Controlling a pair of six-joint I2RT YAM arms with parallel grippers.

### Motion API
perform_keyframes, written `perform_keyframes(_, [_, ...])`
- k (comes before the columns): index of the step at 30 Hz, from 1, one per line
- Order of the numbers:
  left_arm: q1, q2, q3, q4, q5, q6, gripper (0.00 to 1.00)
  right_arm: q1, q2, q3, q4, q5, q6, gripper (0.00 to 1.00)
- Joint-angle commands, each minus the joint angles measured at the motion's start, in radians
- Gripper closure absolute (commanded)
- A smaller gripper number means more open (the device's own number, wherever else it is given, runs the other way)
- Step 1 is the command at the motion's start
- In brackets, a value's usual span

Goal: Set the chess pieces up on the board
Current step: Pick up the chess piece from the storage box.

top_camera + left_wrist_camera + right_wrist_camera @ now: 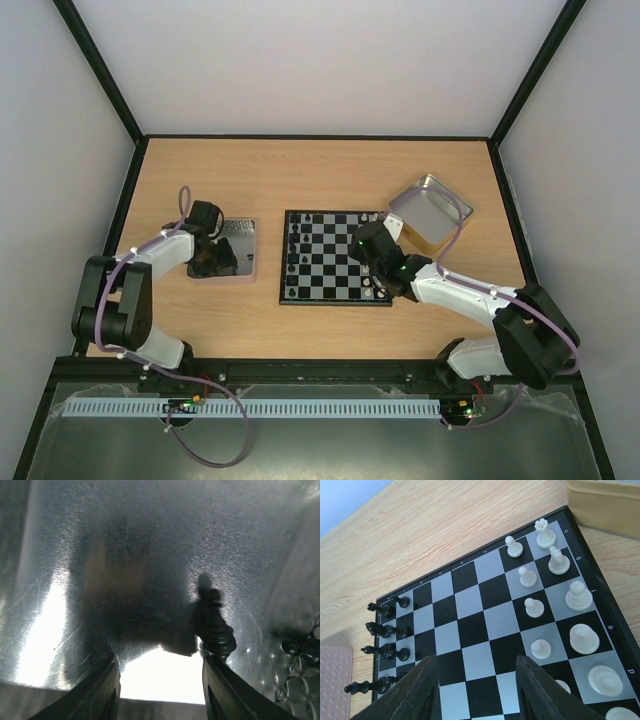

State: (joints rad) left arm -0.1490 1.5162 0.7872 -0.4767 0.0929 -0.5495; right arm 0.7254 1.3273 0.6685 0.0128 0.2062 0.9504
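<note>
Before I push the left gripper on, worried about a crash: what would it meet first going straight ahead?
Most likely the tray floor: the left gripper points into it, jaws apart and empty. A black piece stands just to one side of that line and might be brushed; depth is unclear.

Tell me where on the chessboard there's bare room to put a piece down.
The middle files of the board are bare, between the black pieces along its left edge and the white pieces on the right. Both those edges are crowded. Bare tabletop also lies beyond its far side.
</note>
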Motion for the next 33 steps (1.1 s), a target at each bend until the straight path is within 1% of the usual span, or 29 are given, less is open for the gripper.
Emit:
perform_keyframes(1, [0.005,0.012,0.037,0.002,0.034,0.017,0.55,-0.005,0.012,0.019,0.017,0.017,0.006,0.59])
perform_keyframes(5, [0.006,-0.015,0.065,-0.003,0.028,0.007,0.58,-0.005,0.01,0.013,0.016,0.021,0.009,0.59])
perform_keyframes(9, [0.003,-0.025,0.081,0.001,0.017,0.0,0.58,-0.006,0.012,0.012,0.018,0.022,0.011,0.59])
perform_keyframes(18, [-0.009,0.05,0.114,0.011,0.027,-0.031,0.55,-0.006,0.01,0.009,0.013,0.022,0.013,0.59])
perform_keyframes(21, [-0.021,0.036,0.097,-0.005,0.015,-0.072,0.52,-0.006,0.005,0.005,0.015,0.024,0.012,0.59])
perform_keyframes(25, [-0.028,0.0,0.036,0.035,0.013,-0.147,0.48,-0.005,0.006,0.006,0.019,0.02,0.006,0.59])
perform_keyframes(33, [-0.052,0.026,0.036,0.09,0.049,-0.226,0.48,-0.005,0.023,0.012,0.032,0.007,-0.01,0.59])
